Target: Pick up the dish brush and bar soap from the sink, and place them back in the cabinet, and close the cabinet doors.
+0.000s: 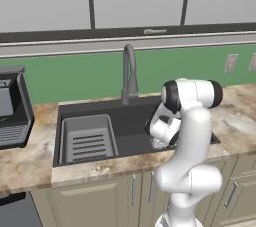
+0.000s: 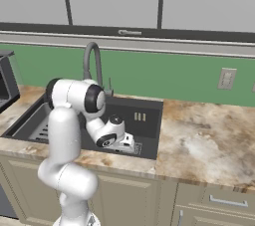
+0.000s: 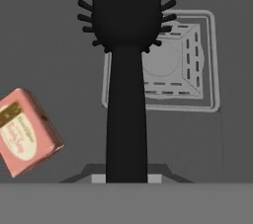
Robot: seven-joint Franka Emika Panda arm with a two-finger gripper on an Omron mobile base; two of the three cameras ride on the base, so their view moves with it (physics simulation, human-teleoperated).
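Seen from the hand camera, the gripper [image 3: 126, 178] is closed on the handle of the dish brush [image 3: 126, 60], an all-black brush whose handle runs straight up the view to a bristly head. Beneath the head lies the square drain grate [image 3: 197, 70] on the dark floor of the sink [image 3: 54, 45]. To the left in that view, the bar soap [image 3: 23, 133], a pink boxed block, lies tilted on the sink floor, apart from the brush. From the base cameras, the white arm [image 1: 192, 136] bends down into the right half of the basin. The grey ribbed tray insert [image 1: 87, 138] fills the left half, and the gooseneck faucet [image 1: 129, 73] rises behind the basin against the green wall [image 1: 75, 76].
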